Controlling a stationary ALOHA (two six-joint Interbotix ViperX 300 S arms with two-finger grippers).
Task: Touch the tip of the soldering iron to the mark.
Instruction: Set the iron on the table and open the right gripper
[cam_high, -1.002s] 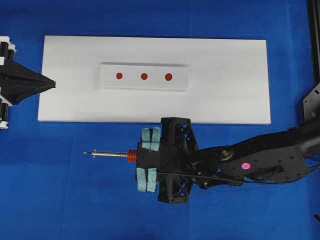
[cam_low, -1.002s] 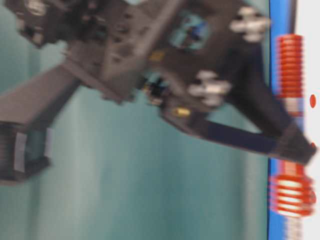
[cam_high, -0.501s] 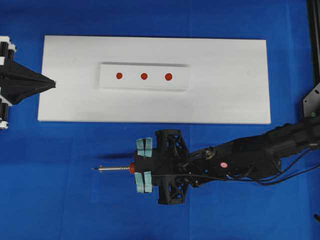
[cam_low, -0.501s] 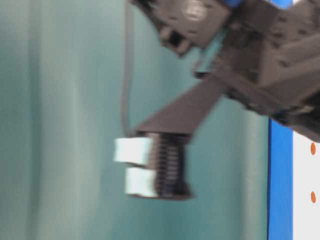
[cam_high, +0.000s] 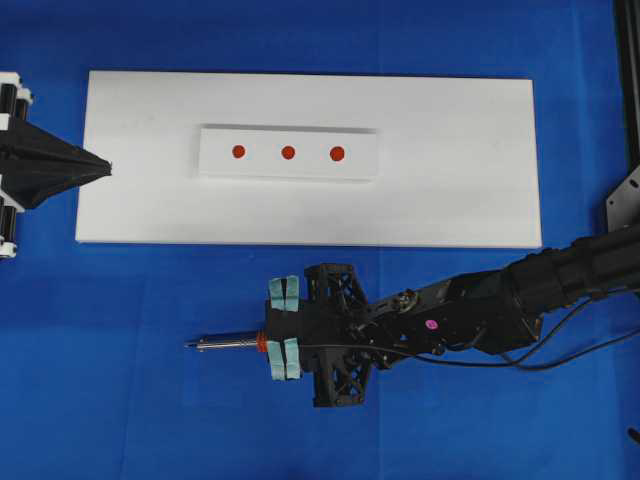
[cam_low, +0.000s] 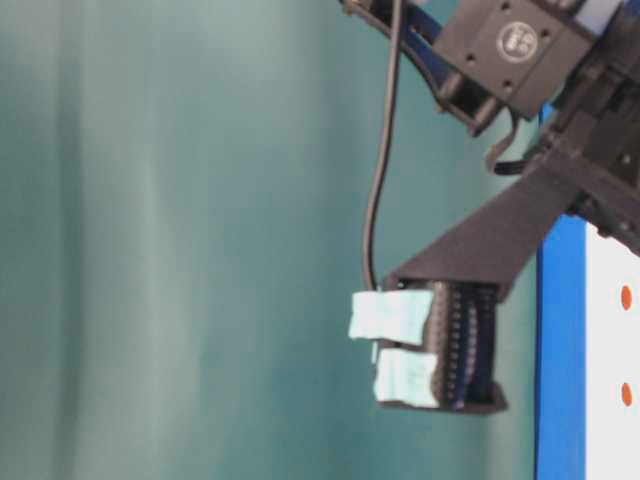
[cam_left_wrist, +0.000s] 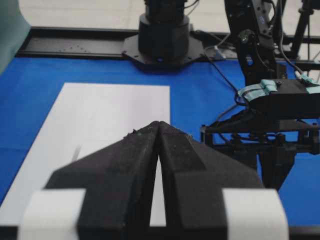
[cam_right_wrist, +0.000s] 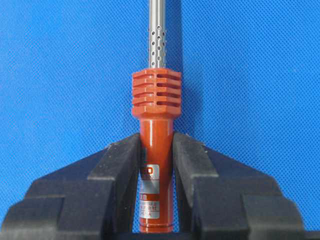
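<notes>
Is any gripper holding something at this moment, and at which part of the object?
The right gripper holds the soldering iron by its red handle, just below the ribbed collar. The left gripper is shut and holds nothing.

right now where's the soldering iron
In the overhead view the soldering iron is clamped in the right gripper over the blue mat, below the white board, its tip pointing left.

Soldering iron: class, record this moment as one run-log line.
right gripper: shut on soldering iron handle | tip: over blue mat, short of white board | red marks: untouched | left gripper: shut, empty
</notes>
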